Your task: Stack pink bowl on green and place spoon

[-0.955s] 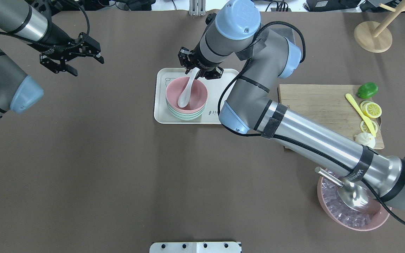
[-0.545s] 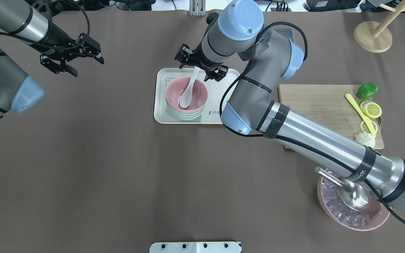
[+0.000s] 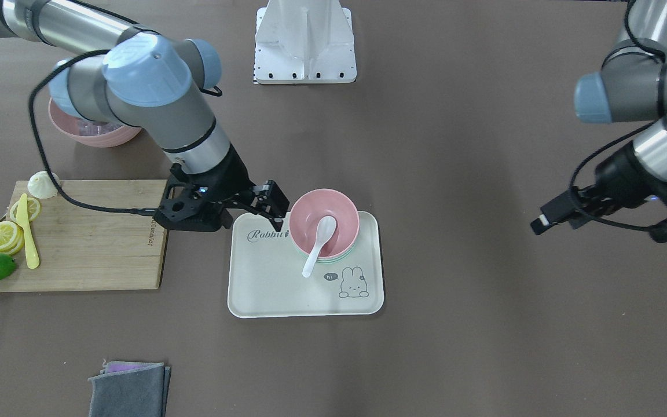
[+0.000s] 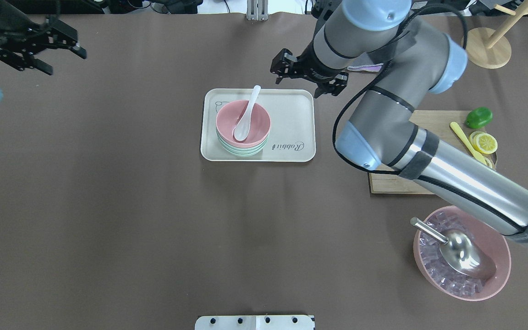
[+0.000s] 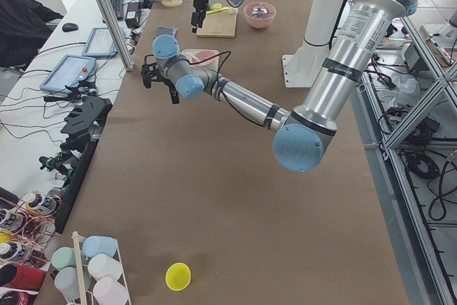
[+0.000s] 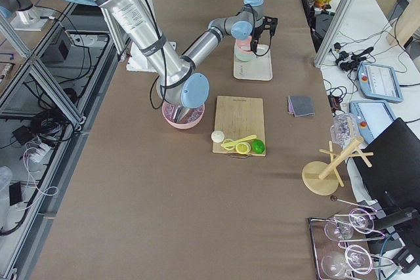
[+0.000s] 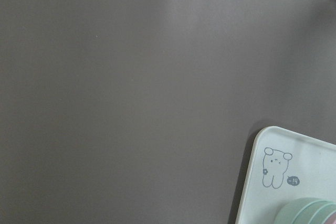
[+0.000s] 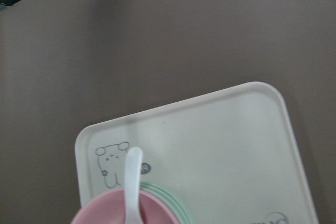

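Front-facing view: the right arm's fingers (image 3: 270, 204) are spread wide and hold nothing. Just beside them a matte pink round bowl (image 3: 342, 215) holds a white ceramic spoon (image 3: 317, 243), its handle over the rim. The cream rectangular tray (image 3: 264, 289) under them reads "Rabbit" and "hi". A wooden cutting board (image 3: 96, 243) lies to the left of those fingers.

Overhead: only the rim of the pale green bowl (image 4: 241, 151) shows beneath the pink one. The left arm's fingers (image 4: 62, 39), parted and empty, hang well apart from it over the brown counter (image 4: 108, 206).

Right wrist view: the bottom edge cuts off both bowls.
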{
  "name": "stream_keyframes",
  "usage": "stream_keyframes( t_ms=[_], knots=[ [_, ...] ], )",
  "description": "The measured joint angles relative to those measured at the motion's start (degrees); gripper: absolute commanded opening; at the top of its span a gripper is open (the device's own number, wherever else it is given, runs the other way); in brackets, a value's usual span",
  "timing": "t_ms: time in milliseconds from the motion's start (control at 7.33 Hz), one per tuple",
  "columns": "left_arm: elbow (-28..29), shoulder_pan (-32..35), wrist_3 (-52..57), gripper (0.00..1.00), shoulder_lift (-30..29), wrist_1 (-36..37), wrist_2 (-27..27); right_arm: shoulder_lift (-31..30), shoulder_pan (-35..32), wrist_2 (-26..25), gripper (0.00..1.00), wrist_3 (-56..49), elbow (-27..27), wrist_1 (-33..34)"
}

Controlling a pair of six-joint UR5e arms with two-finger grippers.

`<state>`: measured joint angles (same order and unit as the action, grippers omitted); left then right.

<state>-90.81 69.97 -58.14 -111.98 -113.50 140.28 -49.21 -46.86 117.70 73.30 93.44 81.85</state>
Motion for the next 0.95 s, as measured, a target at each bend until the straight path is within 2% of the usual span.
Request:
stream_keyframes(
  t_ms=[273,545,682,955],
  knots=[
    [0.99,8.77,18.60,0.98,4.72,1.51,0.42,-7.34,-5.93,1.21,1.00,-19.40,10.39,17.66],
    [1.39,16.14,38.22,0.98,8.04,9.06,-2.86,-15.58,-13.67,0.97,1.00,-39.87,15.98,30.06],
    [1.30,18.72,45.83,0.98,9.25,13.68,-4.53,-21.79,-18.05,0.90,1.00,-49.18,18.70,33.75],
    [0.34,22.47,52.18,0.98,12.58,17.55,-5.18,-34.67,-28.48,1.88,1.00,-65.26,21.46,34.87]
  ],
)
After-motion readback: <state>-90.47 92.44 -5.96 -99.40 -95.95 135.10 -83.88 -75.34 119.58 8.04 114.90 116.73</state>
